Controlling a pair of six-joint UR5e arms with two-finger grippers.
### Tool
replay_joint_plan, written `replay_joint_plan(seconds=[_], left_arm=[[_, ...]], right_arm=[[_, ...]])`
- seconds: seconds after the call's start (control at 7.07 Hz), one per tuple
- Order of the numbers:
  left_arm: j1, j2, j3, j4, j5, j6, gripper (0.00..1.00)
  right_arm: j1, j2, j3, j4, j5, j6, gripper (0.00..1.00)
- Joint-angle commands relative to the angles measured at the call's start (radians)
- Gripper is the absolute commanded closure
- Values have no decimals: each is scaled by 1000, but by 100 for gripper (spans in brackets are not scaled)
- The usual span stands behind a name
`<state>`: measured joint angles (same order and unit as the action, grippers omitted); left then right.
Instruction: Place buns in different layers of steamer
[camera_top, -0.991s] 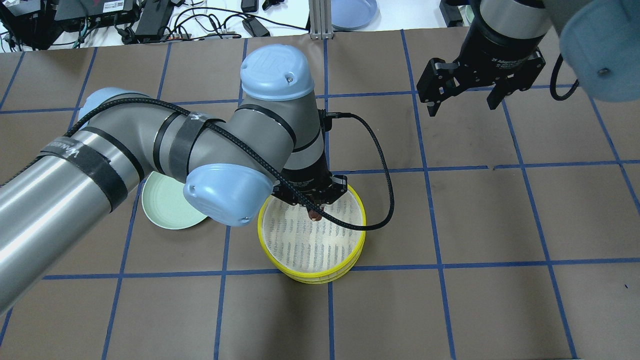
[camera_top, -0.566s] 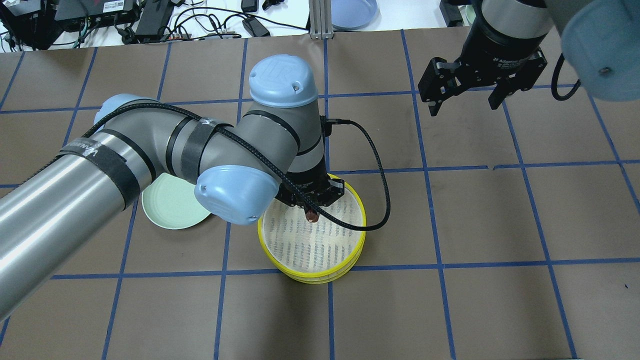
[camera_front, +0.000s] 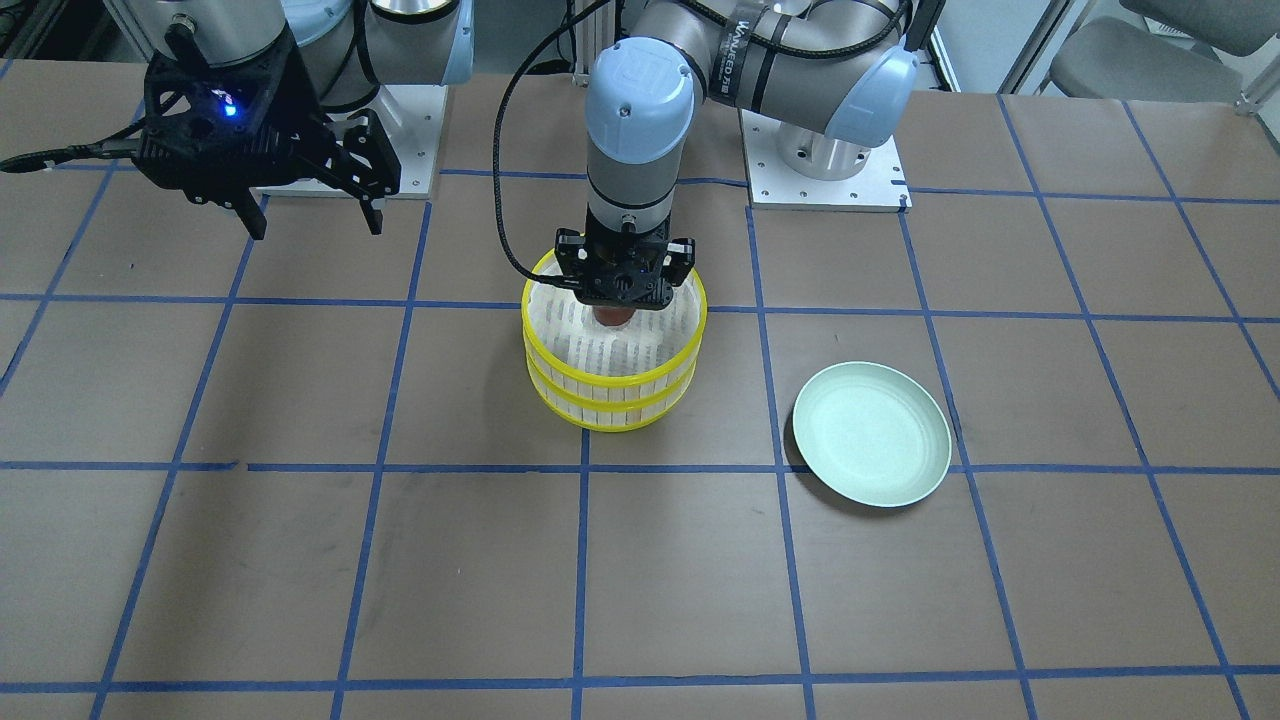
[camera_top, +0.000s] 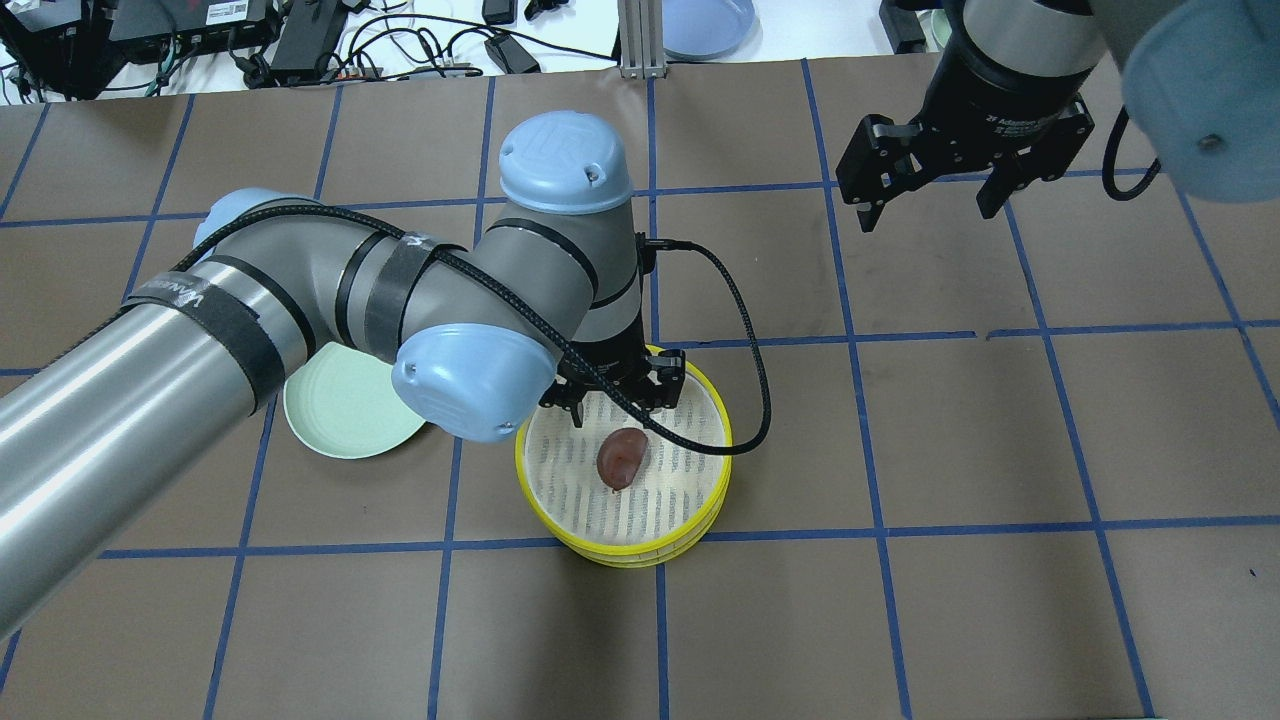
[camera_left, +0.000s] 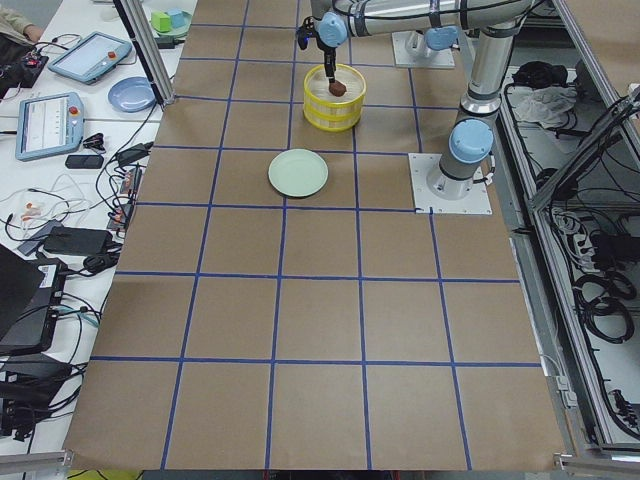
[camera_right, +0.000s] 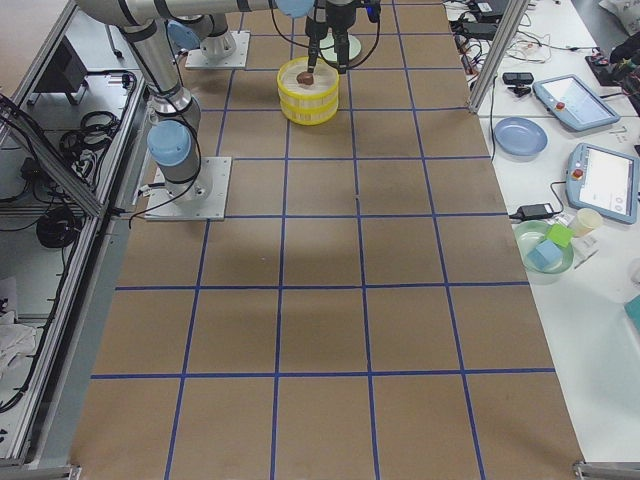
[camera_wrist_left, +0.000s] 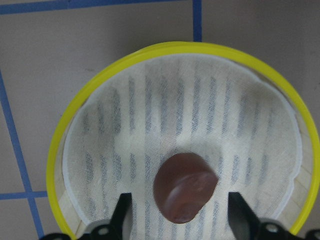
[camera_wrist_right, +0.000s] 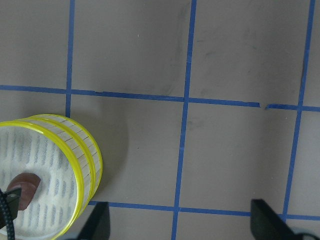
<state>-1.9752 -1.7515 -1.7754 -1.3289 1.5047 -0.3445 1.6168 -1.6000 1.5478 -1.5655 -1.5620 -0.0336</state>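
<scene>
**Ana:** Where was the brown bun (camera_top: 622, 459)?

**Ben:** It lay on the whitish slatted floor of the upper tier (camera_top: 570, 480), about at its middle. The steamer (camera_front: 612, 378) stood on the tabletop (camera_top: 900, 620) with its two yellow-rimmed tiers stacked. The upper tier covered the inside of the lower tier (camera_front: 610, 410), so I could not see into that one.

**Ana:** And the left tool (camera_top: 615, 408)?

**Ben:** It hung over the upper tier, pointing straight down, with its fingers (camera_wrist_left: 124, 215) spread apart. In the left wrist view one finger stood on each side of the bun, and a strip of floor showed between bun and finger on both sides. It gripped nothing.

**Ana:** What about the right tool (camera_top: 928, 205)?

**Ben:** It was raised above the tabletop, well off to the right of the steamer. Its fingers were wide apart and held nothing. Its own camera looked down on the blue grid lines and caught the steamer, with the bun in it, at the view's left edge.

**Ana:** Anything else on the tabletop?

**Ben:** A pale green plate (camera_front: 870, 435) lay flat on the steamer's left, near it but not touching. In the overhead view the left arm hid part of it. A black cable (camera_top: 755, 380) looped out from the left wrist and hung past the right side of the steamer's rim.
</scene>
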Motion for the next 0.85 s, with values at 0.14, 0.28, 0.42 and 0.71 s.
replay_joint_plan(seconds=[0.14, 0.28, 0.42, 0.71], left_arm=[[85, 18, 33, -7, -1, 62, 0], [157, 38, 40, -25, 0, 185, 0], [206, 61, 69, -50, 0, 211, 0], [318, 82, 184, -190, -1, 327, 0]], right_arm=[[1, 0, 0, 2, 0, 0, 0], [0, 0, 0, 2, 0, 1, 0], [1, 0, 0, 2, 6, 7, 0], [5, 0, 0, 2, 10, 6, 0]])
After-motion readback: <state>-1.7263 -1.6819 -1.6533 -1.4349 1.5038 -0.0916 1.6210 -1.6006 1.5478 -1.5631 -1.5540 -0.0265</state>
